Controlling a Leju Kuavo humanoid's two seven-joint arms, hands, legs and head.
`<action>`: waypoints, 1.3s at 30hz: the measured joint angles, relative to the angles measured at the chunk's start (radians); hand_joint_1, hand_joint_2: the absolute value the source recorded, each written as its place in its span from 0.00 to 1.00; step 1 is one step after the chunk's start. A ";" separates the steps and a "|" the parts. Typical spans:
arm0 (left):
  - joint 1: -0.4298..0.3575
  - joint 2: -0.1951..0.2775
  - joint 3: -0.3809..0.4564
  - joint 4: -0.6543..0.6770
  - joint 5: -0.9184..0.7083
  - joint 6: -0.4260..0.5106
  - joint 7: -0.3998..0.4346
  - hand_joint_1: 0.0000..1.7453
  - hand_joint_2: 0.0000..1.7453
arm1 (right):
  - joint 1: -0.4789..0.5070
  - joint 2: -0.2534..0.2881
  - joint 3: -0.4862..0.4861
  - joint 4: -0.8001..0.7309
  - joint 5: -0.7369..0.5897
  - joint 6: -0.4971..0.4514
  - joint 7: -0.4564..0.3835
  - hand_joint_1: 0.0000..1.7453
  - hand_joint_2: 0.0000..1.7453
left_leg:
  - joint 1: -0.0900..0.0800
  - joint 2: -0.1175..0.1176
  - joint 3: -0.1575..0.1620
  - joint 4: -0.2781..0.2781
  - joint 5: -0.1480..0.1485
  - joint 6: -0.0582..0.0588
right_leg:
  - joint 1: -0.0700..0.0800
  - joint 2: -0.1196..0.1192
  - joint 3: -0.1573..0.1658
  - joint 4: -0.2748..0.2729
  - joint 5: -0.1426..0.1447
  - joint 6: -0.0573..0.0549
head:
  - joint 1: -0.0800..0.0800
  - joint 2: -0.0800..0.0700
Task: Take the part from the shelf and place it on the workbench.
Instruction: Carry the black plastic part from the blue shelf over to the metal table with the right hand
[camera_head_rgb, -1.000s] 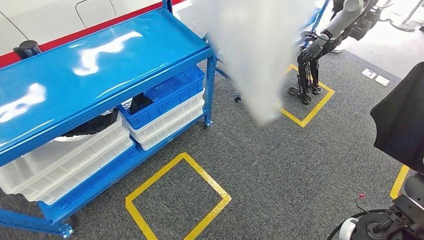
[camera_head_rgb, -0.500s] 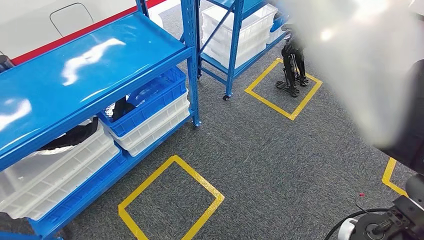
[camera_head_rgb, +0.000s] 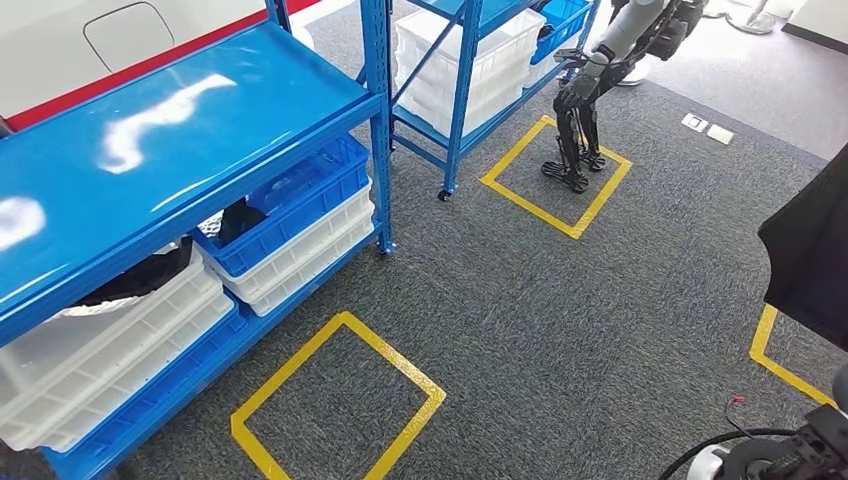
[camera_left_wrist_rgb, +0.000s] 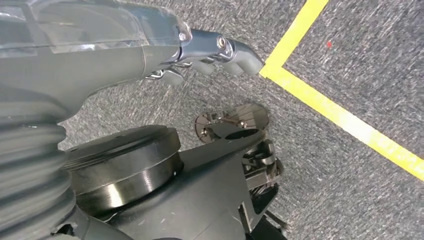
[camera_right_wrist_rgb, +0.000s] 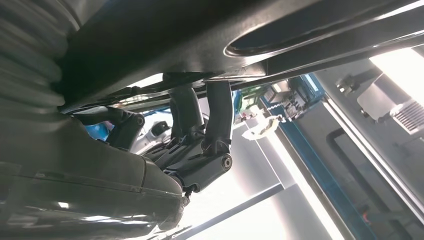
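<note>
While the head view looks down on grey carpet, a blue shelf (camera_head_rgb: 180, 120) stands at the left with a glossy top deck. On its lower level sit a blue bin (camera_head_rgb: 300, 200) stacked on white crates (camera_head_rgb: 310, 255), with a larger white bin (camera_head_rgb: 110, 340) beside them; dark objects lie in both the blue bin and the white bin, but which of them is the part cannot be determined. A yellow taped square (camera_head_rgb: 340, 400) marks the floor just in front of the shelf. A second blue rack (camera_head_rgb: 470, 60) holding white crates stands farther back, and another humanoid robot (camera_head_rgb: 590, 90) stands inside a second yellow square (camera_head_rgb: 555, 175) near it. A dark shape (camera_head_rgb: 810, 250) fills the right edge.

In the left wrist view, the left hand (camera_left_wrist_rgb: 200, 55) hangs over the carpet beside a yellow tape line (camera_left_wrist_rgb: 340, 115); its fingers (camera_left_wrist_rgb: 235, 52) are stretched out with nothing in them. In the right wrist view, the right hand (camera_right_wrist_rgb: 195, 140) presses its dark fingers (camera_right_wrist_rgb: 220, 115) up against a large dark panel (camera_right_wrist_rgb: 200, 35) overhead; whether it actually grasps that panel cannot be told.
</note>
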 joint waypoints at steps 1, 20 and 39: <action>-0.001 0.000 0.000 0.000 0.000 0.000 0.000 0.00 1.00 | 0.000 0.001 -0.001 0.000 0.002 0.000 0.001 1.00 1.00 | 0.001 0.001 0.004 0.000 -0.003 -0.004 | 0.000 -0.004 0.033 -0.070 0.034 0.000 | 0.003 0.000; 0.001 0.010 -0.010 0.000 0.002 -0.001 0.010 0.00 1.00 | -0.034 0.013 -0.010 -0.001 0.084 0.000 0.053 1.00 1.00 | -0.037 -0.043 -0.003 -0.009 0.012 0.021 | 0.032 0.023 0.104 -0.209 0.063 -0.060 | -0.024 0.000; 0.004 0.016 -0.010 0.000 0.003 -0.002 0.008 0.00 1.00 | -0.011 0.030 -0.010 -0.002 0.106 0.001 0.024 1.00 1.00 | 0.001 0.000 0.016 0.015 -0.037 -0.046 | -0.004 -0.004 0.104 -0.219 0.077 -0.039 | -0.009 0.000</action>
